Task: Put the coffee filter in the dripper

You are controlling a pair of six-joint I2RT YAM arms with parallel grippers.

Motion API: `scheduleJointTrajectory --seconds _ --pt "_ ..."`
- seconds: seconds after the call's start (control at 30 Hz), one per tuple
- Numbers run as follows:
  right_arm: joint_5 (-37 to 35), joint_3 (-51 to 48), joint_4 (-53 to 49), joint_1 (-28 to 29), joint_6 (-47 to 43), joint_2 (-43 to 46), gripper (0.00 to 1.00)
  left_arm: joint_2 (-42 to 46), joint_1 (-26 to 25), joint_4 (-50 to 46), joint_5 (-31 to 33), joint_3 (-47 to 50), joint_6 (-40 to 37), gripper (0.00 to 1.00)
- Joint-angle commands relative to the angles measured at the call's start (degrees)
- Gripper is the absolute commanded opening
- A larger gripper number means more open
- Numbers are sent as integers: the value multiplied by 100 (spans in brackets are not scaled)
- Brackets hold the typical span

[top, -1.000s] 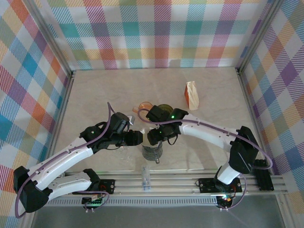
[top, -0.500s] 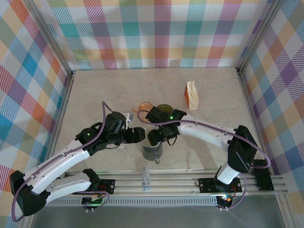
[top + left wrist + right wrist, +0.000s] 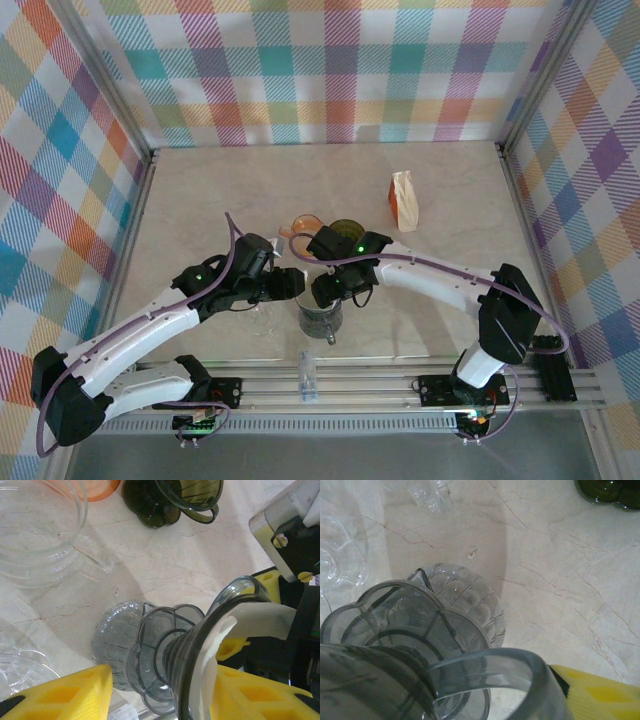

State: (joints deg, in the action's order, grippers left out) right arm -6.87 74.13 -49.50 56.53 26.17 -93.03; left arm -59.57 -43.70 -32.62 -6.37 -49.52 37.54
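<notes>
The right gripper (image 3: 326,291) seemed clamped on the dripper (image 3: 165,665) to steady it near centre, while the left gripper (image 3: 160,682) kept jaws apart around it, the filter (image 3: 250,622) sitting crookedly inside.

Dripper (image 3: 322,322) largely covered from above. Filter (image 3: 260,622) partly behind the rim, its far end blocked. Near rim blurred, cut by right wrist view's bottom edge.

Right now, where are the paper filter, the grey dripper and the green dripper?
paper filter (image 3: 260,622): left wrist view, white flap.
grey dripper (image 3: 150,675): left wrist view, scalloped base.
green dripper (image 3: 155,507): left wrist view, scalloped base.
</notes>
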Motion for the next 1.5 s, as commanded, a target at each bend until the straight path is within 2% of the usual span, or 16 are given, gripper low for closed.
scheduleJointTrajectory --seconds 0.0,0.17,0.5,1.17,1.47 --pt "-94 -91 -22 -30 44 -98 69 -33 51 74 13 119 22 50" --pt "-39 -35 19 -37 28 20 69 -95 56 72 -33 125 41 46" --pt "151 114 58 -36 79 347 71 -111 55 37 -79 86 58 46" --pt "63 -46 7 -28 80 -145 70 -99 63 58 -105 126 68 46" --pt "-18 294 -74 -33 92 429 71 -133 61 63 -110 116 76 46"
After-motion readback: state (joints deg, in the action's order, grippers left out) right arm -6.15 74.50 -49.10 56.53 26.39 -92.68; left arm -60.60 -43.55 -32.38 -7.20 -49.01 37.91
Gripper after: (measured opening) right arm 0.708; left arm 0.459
